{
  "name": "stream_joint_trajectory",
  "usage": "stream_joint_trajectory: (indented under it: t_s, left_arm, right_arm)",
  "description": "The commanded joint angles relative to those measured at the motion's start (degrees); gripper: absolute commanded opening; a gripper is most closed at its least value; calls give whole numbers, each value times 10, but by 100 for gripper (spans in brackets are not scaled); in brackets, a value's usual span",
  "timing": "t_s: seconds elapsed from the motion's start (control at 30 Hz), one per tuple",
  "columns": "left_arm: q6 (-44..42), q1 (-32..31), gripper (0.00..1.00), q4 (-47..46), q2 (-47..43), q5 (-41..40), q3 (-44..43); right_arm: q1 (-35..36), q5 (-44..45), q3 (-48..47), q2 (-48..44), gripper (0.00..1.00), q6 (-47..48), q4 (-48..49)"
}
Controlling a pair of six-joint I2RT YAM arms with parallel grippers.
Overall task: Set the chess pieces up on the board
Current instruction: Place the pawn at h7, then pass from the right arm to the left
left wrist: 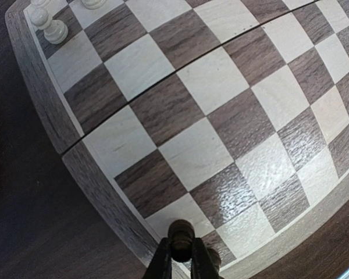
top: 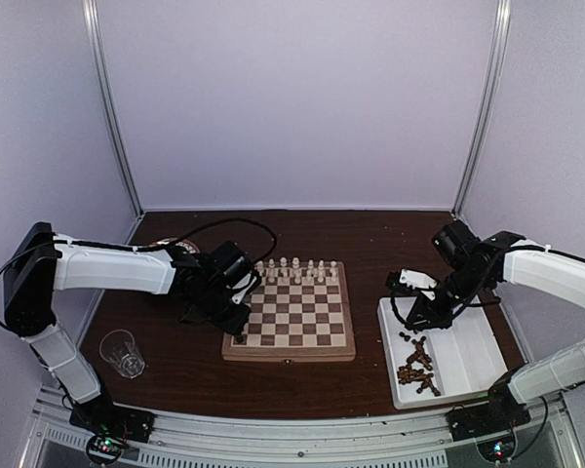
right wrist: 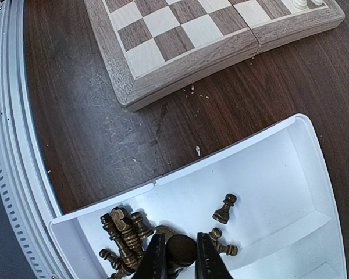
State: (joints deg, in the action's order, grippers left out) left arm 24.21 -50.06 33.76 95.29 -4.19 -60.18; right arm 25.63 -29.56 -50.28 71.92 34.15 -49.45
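Note:
The board point(top: 289, 314) lies mid-table with cream chess pieces point(top: 296, 266) lined along its far edge. My left gripper point(top: 238, 329) hovers over the board's near left corner. In the left wrist view the left gripper point(left wrist: 181, 244) is shut on a dark chess piece point(left wrist: 180, 231), above the corner squares of the board point(left wrist: 221, 116). A second dark piece point(left wrist: 213, 257) shows partly behind the right finger. My right gripper point(right wrist: 181, 239) is shut on a dark piece point(right wrist: 181, 251) above the tray's heap of dark pieces point(right wrist: 122, 232).
A white divided tray point(top: 465, 351) sits right of the board, with a loose dark pawn point(right wrist: 225, 208) lying in it. A clear glass cup point(top: 123, 353) stands at the near left. The metal table edge point(right wrist: 11, 145) runs close beside the tray.

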Motion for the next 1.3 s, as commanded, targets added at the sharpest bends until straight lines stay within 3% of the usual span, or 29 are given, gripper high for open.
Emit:
stream_joint_trajectory:
  t_s: [0.0,0.37,0.6,0.87,1.07,1.17,1.27]
  left_arm:
    - [6,3,5,-21,22,9,-4]
    - [8,3,6,-15,20,5,1]
    - [7,3,23,-8,6,4,1]
    - [1,3,34,2,-23,-5,-14]
    - [-17,2,40,11,-56,-38,-72]
    - [-25,-9,41,-30,-86,-13,-95]
    - [-17,-28,43,-101,-96,72,-116]
  right_arm:
    - [-2,-1,1,0,6,-1,3]
    - [-2,-4,1,6,6,1,3]
    - [-2,-3,1,5,6,0,3]
    - [-3,-4,-6,0,6,-7,1]
    - [-8,-38,-47,-29,5,-25,-14]
    - [-9,-95,-109,-20,6,-28,-64]
    - [-9,-138,-170,-2,7,-6,-135]
